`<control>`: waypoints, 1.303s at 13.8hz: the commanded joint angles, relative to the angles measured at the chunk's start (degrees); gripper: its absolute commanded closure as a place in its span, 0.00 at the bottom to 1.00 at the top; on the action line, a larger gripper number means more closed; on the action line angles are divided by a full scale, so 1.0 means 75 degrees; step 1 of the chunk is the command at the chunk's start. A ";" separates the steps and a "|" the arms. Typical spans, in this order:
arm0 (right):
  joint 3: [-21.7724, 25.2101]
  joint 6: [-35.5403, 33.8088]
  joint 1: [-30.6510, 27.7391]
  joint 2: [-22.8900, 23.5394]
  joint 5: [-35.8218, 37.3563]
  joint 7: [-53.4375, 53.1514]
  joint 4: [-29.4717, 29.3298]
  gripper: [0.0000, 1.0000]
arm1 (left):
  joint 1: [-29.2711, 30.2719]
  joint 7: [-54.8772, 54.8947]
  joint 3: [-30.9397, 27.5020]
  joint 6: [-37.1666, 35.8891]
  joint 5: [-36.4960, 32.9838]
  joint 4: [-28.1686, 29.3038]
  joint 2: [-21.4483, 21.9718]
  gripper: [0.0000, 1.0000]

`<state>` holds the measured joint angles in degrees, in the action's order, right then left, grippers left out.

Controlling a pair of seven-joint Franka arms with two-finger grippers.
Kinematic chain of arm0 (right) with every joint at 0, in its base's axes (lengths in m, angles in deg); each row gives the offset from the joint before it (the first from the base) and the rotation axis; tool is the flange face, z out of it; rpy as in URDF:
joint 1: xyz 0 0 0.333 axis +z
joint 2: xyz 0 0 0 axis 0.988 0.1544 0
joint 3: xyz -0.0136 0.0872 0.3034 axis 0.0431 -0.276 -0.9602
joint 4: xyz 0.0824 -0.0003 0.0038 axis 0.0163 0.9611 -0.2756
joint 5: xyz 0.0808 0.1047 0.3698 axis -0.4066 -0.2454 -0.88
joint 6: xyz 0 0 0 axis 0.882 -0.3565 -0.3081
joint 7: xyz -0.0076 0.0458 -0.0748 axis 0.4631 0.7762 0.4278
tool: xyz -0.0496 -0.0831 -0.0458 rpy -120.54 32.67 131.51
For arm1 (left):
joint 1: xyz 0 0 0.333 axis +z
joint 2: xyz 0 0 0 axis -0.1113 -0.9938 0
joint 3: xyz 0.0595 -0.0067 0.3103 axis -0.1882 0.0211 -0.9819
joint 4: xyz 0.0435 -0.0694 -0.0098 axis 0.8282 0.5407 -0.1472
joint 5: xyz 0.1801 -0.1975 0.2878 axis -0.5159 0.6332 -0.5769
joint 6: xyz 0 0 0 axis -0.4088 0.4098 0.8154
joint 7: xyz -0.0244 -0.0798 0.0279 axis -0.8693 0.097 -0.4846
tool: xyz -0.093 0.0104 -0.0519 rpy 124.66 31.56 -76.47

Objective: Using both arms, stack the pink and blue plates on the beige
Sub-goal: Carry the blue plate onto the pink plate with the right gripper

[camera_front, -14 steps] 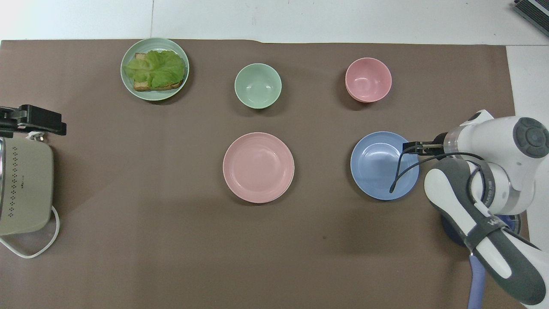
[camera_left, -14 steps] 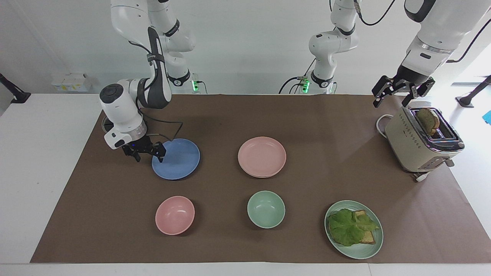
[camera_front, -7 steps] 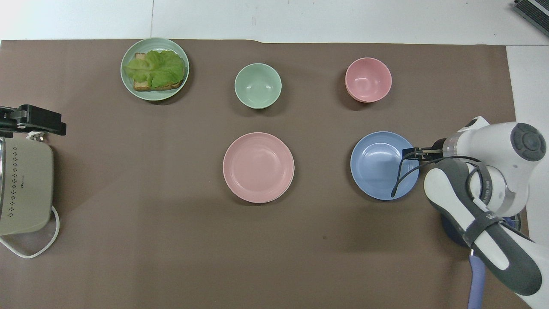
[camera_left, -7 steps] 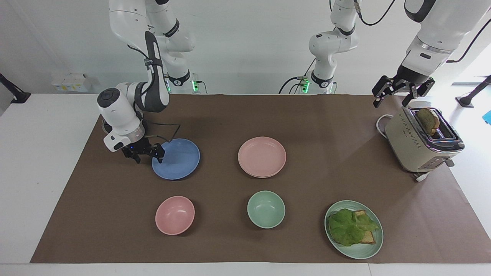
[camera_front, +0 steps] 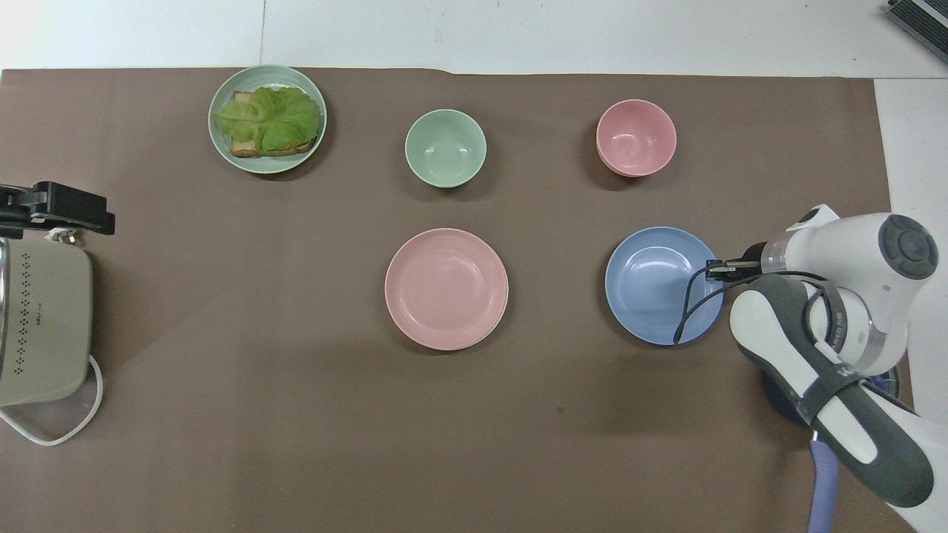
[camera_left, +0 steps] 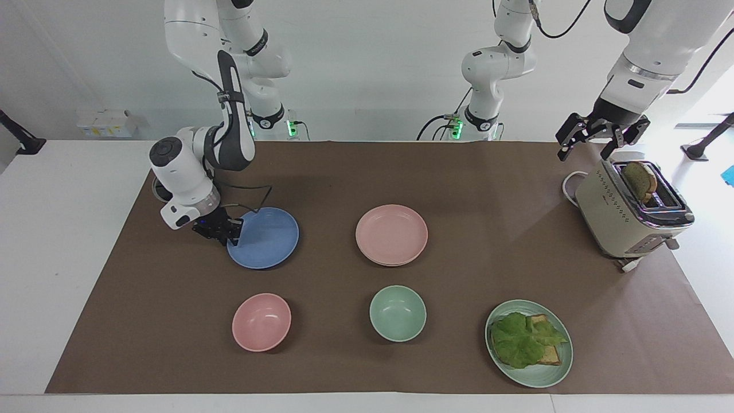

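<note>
Facing view, left of centre: the right gripper (camera_left: 227,228) is down at the rim of the blue plate (camera_left: 266,238), its fingers closing on that rim at the edge toward the right arm's end of the tabletop (camera_left: 69,241); the plate lies on the brown mat (camera_left: 487,189), and whether its edge there is raised cannot be told. In the overhead view the same gripper (camera_front: 717,269) sits at the right-hand rim of the blue plate (camera_front: 655,285), right of centre in the frame, with a black cable looping over the plate's edge. The pink plate (camera_left: 391,234) rests at the middle of the facing view, on top of a second plate of which only a thin lower edge shows, so its colour cannot be told; in the overhead view the pink plate (camera_front: 446,288) is also near the centre. The left gripper (camera_left: 596,139) waits at the upper right of the facing view, fingers spread apart and holding nothing, over the end of the toaster (camera_left: 628,209), which has a slice of bread (camera_left: 640,180) standing in its slot. Along the lower part of the facing view lie a pink bowl (camera_left: 261,322), a green bowl (camera_left: 397,313) and a green plate (camera_left: 559,367) carrying lettuce (camera_left: 522,339) on bread.
</note>
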<state>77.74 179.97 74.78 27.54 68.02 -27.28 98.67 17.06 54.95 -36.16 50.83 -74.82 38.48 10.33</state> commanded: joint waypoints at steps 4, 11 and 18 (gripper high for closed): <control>-0.0108 -0.0839 -0.0034 -0.0394 -0.0506 0.0355 -0.0255 1.00 | -0.1114 0.0028 -0.1210 -0.0154 -0.0115 0.0070 0.0102 0.00; -0.0120 -0.1557 0.0983 -0.1391 -0.1689 0.0204 -0.0290 1.00 | -0.1529 0.0016 -0.1953 -0.0166 -0.0114 0.0070 0.0114 0.00; -0.0120 -0.0408 0.3068 -0.0841 -0.1702 -0.2547 -0.0466 1.00 | -0.1528 0.0016 -0.1953 -0.0166 -0.0103 0.0070 0.0114 0.00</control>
<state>76.71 174.58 94.04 19.75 56.64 -41.45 95.88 6.42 54.95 -50.08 50.19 -74.82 38.47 10.35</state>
